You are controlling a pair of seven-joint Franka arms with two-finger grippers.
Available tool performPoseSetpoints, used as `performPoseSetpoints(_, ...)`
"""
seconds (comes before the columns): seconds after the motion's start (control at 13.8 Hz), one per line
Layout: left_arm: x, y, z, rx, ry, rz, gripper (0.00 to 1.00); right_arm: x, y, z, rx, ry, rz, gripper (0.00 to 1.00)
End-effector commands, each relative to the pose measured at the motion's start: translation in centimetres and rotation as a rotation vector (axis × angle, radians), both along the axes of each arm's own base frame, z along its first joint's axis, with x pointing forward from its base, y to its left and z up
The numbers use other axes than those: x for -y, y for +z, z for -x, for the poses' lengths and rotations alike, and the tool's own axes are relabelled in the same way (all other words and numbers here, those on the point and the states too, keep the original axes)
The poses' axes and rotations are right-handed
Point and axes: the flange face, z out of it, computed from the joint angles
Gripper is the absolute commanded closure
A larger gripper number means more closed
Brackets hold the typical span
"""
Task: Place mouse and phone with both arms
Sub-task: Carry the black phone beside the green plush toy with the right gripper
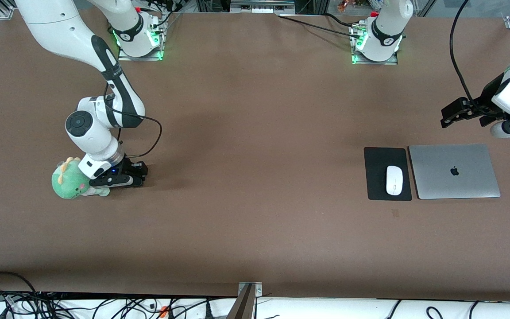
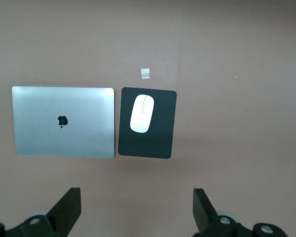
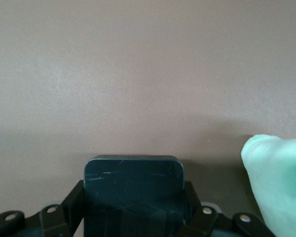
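The white mouse (image 1: 394, 180) (image 2: 141, 113) lies on a black mouse pad (image 1: 376, 177) (image 2: 160, 140), close beside a closed silver laptop. The phone (image 3: 133, 180), a dark glossy slab with rounded corners, sits between the fingers of my right gripper (image 1: 136, 175) (image 3: 133, 192), which is shut on it low at the table beside a green plush toy. The front view hides the phone under that gripper. My left gripper (image 1: 449, 115) (image 2: 136, 200) hangs open and holds nothing, up over bare table at the left arm's end, looking down on laptop and mouse.
The silver laptop (image 1: 454, 170) (image 2: 64, 121) lies toward the left arm's end. The green plush toy (image 1: 67, 179) (image 3: 278, 173) sits against the right gripper. A small tape mark (image 1: 396, 213) (image 2: 146, 73) lies nearer the front camera than the pad.
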Motion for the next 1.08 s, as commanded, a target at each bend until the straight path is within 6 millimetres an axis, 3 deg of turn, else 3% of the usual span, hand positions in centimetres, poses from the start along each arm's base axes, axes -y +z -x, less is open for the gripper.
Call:
performPoseSetpoints(0.0, 0.3, 0.8, -0.3, 0.009, -0.001, 0.013, 0.0, 0.3, -0.5, 1.0, 0.036, -0.014, -0.019, 0.91)
performPoseSetpoints(0.22, 0.2, 0.9, -0.3, 0.01, 0.0, 0.013, 0.0, 0.1, -1.9, 1.1, 0.059, -0.017, -0.022, 0.9)
performPoseSetpoints(0.29, 0.3, 0.8, -0.3, 0.009, -0.001, 0.013, 0.0, 0.0, -2.0, 1.1, 0.058, -0.015, -0.022, 0.82)
performPoseSetpoints(0.36, 0.4, 0.9, -0.3, 0.01, -0.003, 0.011, 0.0, 0.1, -1.9, 1.1, 0.059, -0.017, -0.023, 0.63)
performPoseSetpoints(0.43, 0.5, 0.9, -0.3, 0.01, -0.005, 0.011, 0.0, -0.1, -1.9, 1.1, 0.059, -0.018, -0.024, 0.17)
performPoseSetpoints(0.51, 0.4, 0.8, -0.3, 0.009, -0.005, 0.008, 0.0, -0.2, -1.8, 1.1, 0.056, -0.016, -0.025, 0.0)
performPoseSetpoints(0.72, 0.1, 0.4, -0.5, 0.001, 0.0, 0.009, 0.0, -1.0, -0.6, 0.8, 0.057, -0.003, -0.033, 0.0)
performPoseSetpoints(1.01, 0.3, 0.3, -0.6, 0.0, -0.003, 0.012, 0.0, -1.9, 4.1, -1.0, 0.013, 0.003, -0.038, 0.0)
